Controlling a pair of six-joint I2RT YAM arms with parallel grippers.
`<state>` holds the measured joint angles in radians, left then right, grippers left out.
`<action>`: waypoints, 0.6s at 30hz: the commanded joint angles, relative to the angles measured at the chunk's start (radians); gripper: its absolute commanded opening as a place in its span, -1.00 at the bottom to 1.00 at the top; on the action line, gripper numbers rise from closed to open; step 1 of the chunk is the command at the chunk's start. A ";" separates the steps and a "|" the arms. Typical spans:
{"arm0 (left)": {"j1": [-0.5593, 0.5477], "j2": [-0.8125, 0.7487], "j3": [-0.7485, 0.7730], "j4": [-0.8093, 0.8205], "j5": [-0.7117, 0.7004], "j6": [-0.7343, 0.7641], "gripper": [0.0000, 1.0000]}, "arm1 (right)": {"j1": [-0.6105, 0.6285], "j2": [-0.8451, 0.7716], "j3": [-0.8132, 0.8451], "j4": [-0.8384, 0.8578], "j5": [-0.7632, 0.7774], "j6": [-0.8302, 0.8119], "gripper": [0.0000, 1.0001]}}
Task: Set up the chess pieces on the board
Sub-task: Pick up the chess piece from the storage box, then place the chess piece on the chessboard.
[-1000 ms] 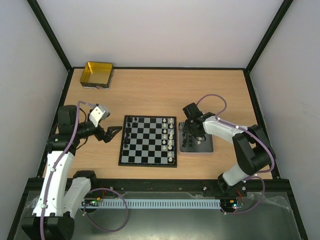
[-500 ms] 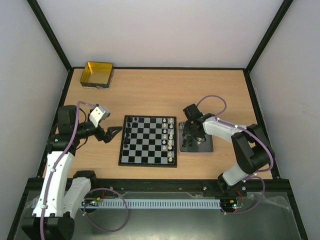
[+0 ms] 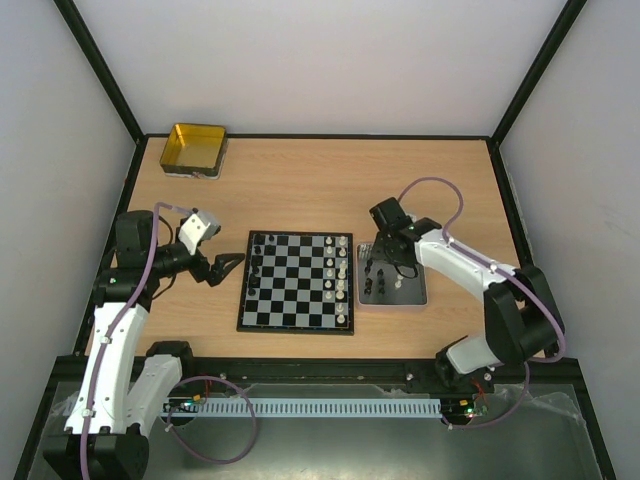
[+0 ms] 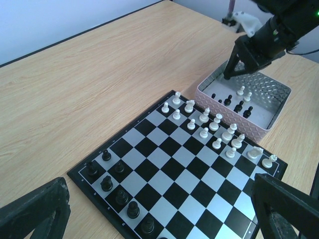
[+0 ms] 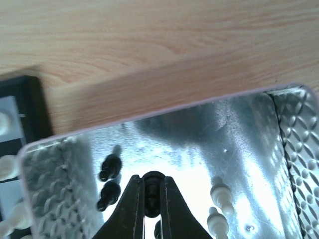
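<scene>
**Right arm: lift the black piece out of the tray and carry it to the 9 o'clock side**

Status. Your right gripper (image 5: 152, 191) is clenched on a black piece (image 5: 152, 179) rising from the tray (image 5: 164, 113). Its round head shows between the fingers (image 5: 133, 205). Your left gripper (image 3: 228, 263) is spread wide and empty, just off the 9 o'clock edge of the board (image 3: 297, 285).

Pieces. White pieces (image 3: 338, 268) fill the files along the board's 3 o'clock edge. Black ones (image 3: 258, 262) stand along the 9 o'clock edge, with gaps. The rest lie in the tray, just beside the board at 3 o'clock.

Method (judgement):
- Lift straight up until the base clears the tray wall. Two loose black pieces (image 5: 108, 180) sit near the grip at 9 o'clock in the wrist view, and loose white pieces (image 5: 217, 199) at 3 o'clock. I can't tell whether any of them touch the fingers.
- The hold looks to be on the head, so the piece may pivot. Move slowly.
- Cross high, because the route passes over the white files.
- Put it down upright on an empty 9 o'clock square, and release only once the base is flat.
- Keep the left gripper away from the drop square.

Surface and room. The table (image 3: 320, 190) is pale wood, flat and matte. The tray floor is smooth metal and glares in the wrist view. A gold tin (image 3: 195, 150) sits at the table's 11 o'clock corner, well apart. Plain white walls (image 3: 320, 60) stand in a black frame.
</scene>
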<state>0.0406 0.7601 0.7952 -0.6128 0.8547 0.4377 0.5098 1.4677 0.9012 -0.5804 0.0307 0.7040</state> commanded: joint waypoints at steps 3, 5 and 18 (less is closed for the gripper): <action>0.007 -0.003 -0.011 -0.007 0.020 0.009 0.96 | 0.148 -0.034 0.158 -0.167 0.102 0.028 -0.96; 0.007 -0.001 -0.011 -0.007 0.019 0.008 0.96 | 0.214 -0.006 0.215 -0.178 0.095 0.061 -0.95; 0.007 -0.001 -0.016 0.014 -0.005 -0.009 0.97 | 0.505 0.396 0.639 -0.188 0.065 0.096 -0.95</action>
<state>0.0406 0.7624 0.7860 -0.6113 0.8524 0.4366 0.9783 1.7706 1.4456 -0.7307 0.0990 0.7918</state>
